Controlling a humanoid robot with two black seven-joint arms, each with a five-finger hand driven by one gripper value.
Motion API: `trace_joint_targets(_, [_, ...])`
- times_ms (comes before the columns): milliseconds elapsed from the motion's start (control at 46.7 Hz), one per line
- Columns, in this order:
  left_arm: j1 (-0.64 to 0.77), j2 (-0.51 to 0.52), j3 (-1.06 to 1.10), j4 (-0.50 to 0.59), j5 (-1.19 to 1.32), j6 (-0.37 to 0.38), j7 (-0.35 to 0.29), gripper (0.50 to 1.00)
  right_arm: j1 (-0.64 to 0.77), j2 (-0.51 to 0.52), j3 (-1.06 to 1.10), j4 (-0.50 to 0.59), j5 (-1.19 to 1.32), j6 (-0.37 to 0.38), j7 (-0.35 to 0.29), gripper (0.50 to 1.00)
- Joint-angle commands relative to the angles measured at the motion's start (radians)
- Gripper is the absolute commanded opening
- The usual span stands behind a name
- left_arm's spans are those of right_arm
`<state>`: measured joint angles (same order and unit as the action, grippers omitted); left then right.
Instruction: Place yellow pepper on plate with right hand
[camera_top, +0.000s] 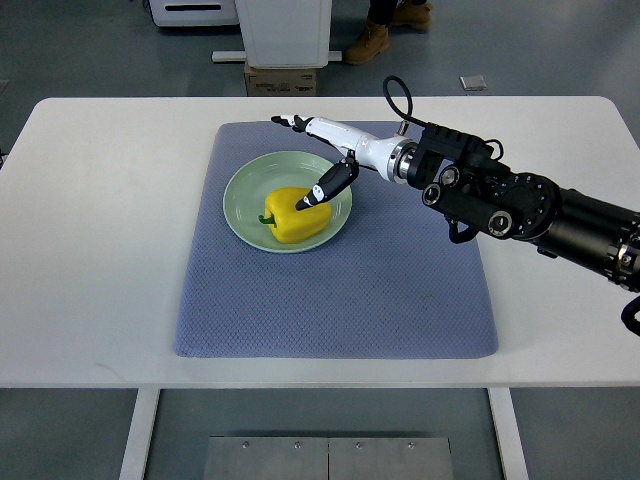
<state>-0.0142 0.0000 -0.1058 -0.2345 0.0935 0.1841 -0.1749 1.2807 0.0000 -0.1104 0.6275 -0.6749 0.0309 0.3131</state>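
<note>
Yellow pepper (293, 216) is on the plate (240, 185), lying on its side, sitting in the plate's near-right part with its near edge close to the rim. Its long axis runs roughly left-right in the top view, tilted slightly: green stem (267, 218) points toward the picture's left, blunt lobed end points right. Plate is pale green, round, resting on the blue-grey mat (330, 300), in the mat's far-left area; mat lies on the white counter (90, 250). My right hand (325, 160) is over the plate's far-right side, arm coming in from the right edge across the mat's far-right corner. Hand is spread, not wrapped around anything: one white finger with a dark tip (290, 122) sticks out toward the far left, past the plate rim and well clear of the pepper; a dark finger (322, 192) angles down-left with its tip at the pepper's upper right surface, touching or just above it, can't tell which from this angle. No closed grasp on the pepper that I can see. Dark forearm (520, 205) with round joint housings sits over the counter just right of the mat, a black cable looping above the wrist. A person's tan boots (385, 30) on the floor past the counter's far edge, beside a white pedestal base.
</note>
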Motion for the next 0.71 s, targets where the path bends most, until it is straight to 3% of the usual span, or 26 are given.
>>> trace_joint_targets(0, [-0.001, 0.0, 0.0, 0.0, 0.0, 0.0, 0.0, 1.0, -0.006, 0.0, 0.027, -0.011, 0.052, -0.003, -0.003, 1.0])
trace_joint_targets(278, [0.0, 0.0, 0.0, 0.0, 0.0, 0.0, 0.0, 1.0, -0.058, 0.0, 0.198, -0.121, 0.159, -0.028, -0.032, 1.0])
trace_joint_targets(685, [0.0, 0.0, 0.0, 0.001, 0.0, 0.0, 0.0, 1.0, -0.196, -0.017, 0.584, -0.126, 0.187, -0.031, -0.048, 1.0])
